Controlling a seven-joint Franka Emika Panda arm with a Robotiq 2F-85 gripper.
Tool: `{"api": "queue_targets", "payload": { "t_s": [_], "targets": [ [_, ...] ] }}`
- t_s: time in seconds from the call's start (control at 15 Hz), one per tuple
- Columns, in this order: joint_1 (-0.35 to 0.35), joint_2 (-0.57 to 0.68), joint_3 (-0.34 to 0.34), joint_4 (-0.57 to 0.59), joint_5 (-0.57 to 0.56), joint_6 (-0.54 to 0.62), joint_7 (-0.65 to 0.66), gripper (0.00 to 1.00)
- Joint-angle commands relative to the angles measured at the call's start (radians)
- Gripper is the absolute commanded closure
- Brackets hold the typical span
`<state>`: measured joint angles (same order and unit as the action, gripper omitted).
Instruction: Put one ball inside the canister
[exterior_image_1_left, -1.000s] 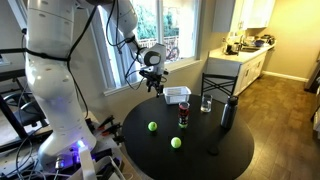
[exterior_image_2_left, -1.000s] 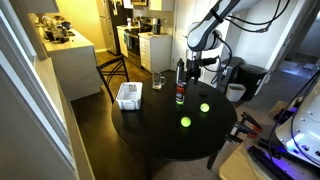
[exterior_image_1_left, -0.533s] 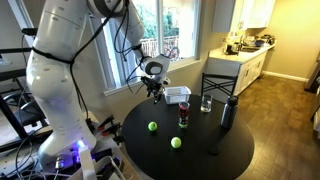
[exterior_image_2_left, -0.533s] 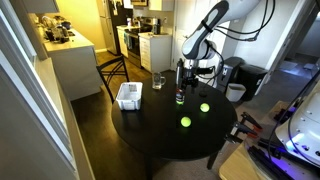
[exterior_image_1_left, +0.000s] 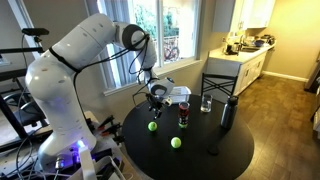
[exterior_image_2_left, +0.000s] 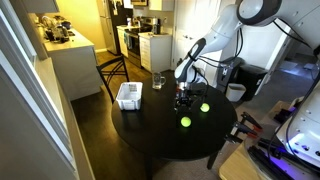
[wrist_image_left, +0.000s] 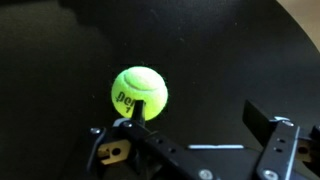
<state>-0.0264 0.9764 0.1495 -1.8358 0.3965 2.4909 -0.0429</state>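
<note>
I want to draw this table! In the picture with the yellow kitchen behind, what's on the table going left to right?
White basket → drinking glass → nearer ball → farther ball.

A small fuzzy yellow-green tennis-type ball (wrist_image_left: 139, 92) rests on the black round tabletop (exterior_image_1_left: 215, 160), with dark printed lettering on the side turned to the wrist view. In both exterior views this ball (exterior_image_1_left: 152, 126) (exterior_image_2_left: 185, 122) lies apart from a second identical yellow-green ball (exterior_image_1_left: 176, 142) (exterior_image_2_left: 205, 107), which also rests on the tabletop. The narrow clear plastic canister with red and dark colouring stands upright near both balls, touching neither; both lie outside it
</note>
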Motion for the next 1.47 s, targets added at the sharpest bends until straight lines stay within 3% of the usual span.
{"api": "queue_targets", "payload": {
  "t_s": [0.0, 0.67, 0.93, 1.4],
  "targets": [
    [-0.023, 0.080, 0.028, 0.102, 0.001, -0.026, 0.026, 0.00],
    [0.000, 0.171, -0.006, 0.235, -0.033, -0.144, 0.078, 0.00],
    [-0.029, 0.162, 0.025, 0.264, -0.011, -0.148, 0.051, 0.00],
    [0.014, 0.157, -0.041, 0.325, -0.110, -0.400, 0.079, 0.00]
  ]
}}
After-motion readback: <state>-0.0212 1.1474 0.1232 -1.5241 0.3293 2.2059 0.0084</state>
